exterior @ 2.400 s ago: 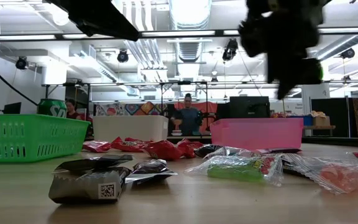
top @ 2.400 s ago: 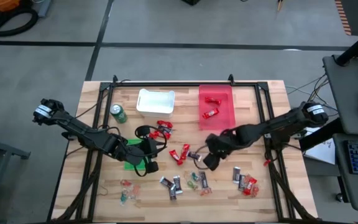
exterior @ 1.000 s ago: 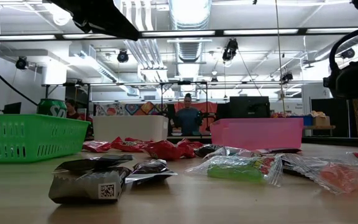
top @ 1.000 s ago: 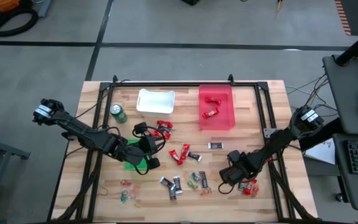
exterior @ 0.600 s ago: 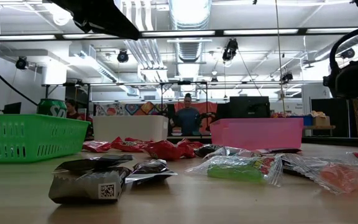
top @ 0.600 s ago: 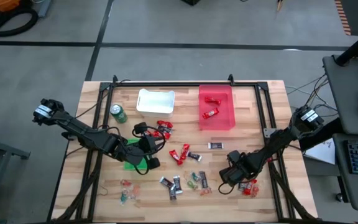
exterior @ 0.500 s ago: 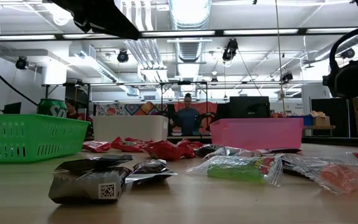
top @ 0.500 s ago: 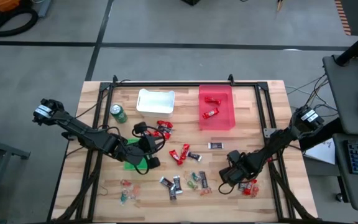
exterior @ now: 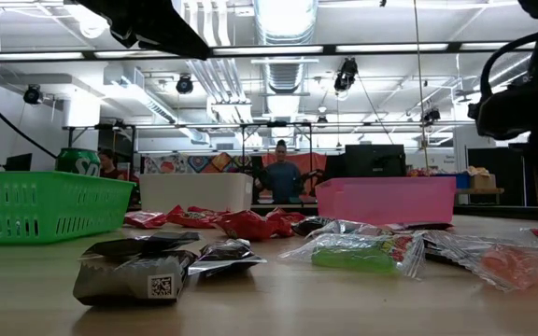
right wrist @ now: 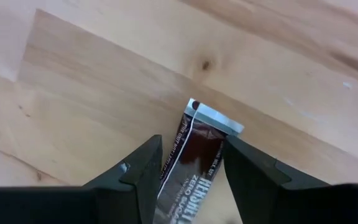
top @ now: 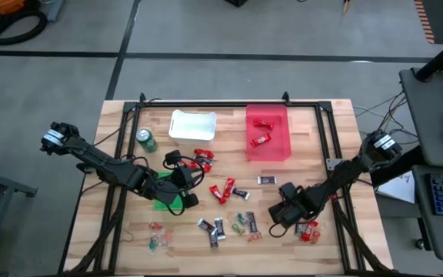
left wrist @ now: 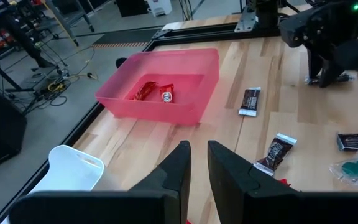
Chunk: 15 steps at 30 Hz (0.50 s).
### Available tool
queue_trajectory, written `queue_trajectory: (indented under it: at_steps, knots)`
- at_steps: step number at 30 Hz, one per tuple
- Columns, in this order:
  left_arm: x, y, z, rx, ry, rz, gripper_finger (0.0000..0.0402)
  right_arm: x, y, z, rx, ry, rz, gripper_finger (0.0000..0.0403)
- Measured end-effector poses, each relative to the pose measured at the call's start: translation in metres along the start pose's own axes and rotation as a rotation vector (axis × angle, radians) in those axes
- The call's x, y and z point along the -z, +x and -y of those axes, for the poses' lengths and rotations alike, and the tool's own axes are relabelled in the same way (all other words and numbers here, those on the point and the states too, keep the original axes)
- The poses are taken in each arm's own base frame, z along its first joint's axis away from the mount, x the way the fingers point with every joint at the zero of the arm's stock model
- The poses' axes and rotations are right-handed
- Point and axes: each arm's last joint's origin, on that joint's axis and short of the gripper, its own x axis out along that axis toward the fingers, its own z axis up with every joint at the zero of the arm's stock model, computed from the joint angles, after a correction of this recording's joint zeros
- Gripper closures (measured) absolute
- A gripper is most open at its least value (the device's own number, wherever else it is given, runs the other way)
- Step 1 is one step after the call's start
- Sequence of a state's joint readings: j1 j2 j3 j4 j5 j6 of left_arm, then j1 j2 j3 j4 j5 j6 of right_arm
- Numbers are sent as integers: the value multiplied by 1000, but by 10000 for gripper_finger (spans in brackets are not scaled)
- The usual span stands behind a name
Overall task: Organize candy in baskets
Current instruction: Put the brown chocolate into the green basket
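My right gripper (right wrist: 192,148) points down near the table's front right (top: 287,211) and is shut on a dark mini bar (right wrist: 194,158) of candy. My left gripper (left wrist: 197,150) hovers over the green basket (exterior: 45,205) at the left middle (top: 189,188). Its fingers stand a narrow gap apart with nothing between them. The white basket (top: 192,125) and the red basket (top: 277,148) stand at the far side, and red bars (top: 261,132) lie in the red one. More candy lies loose on the wood: red bars (top: 202,160) and dark bars (top: 212,229). My right gripper pinches the dark mini bar by its two long sides (right wrist: 169,155) between the two fingers. The fingers come from above, pointing down, and lie across the bar. Its silver crimped end (right wrist: 219,122) sticks out past the fingertips. I cannot tell whether the bar is clear of the table.
A green drink can (top: 146,141) stands left of the white basket. Clear and green pieces (top: 158,235) lie near the front left, and wrapped pieces (top: 308,228) lie beside my right gripper. A black frame (top: 229,104) runs round the table. People stand in the room behind (exterior: 281,173).
My right gripper has moved from the middle of the table toward the front right and has turned, coming down close to the table.
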<state>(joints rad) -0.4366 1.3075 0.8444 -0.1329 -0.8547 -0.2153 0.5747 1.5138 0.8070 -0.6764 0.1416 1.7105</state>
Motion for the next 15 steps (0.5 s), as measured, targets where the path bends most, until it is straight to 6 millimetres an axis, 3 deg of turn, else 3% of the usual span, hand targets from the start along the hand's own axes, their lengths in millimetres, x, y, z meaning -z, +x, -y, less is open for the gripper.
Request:
queue_trajectory:
  at_steps: [11, 15]
  knots:
    - [0, 0, 0, 5, -1, 0, 363, -13, -24, -1, -121, -69, 84, 243]
    - [0, 0, 3, 111, 14, -20, 363, -14, -32, 0, -159, -82, 91, 243]
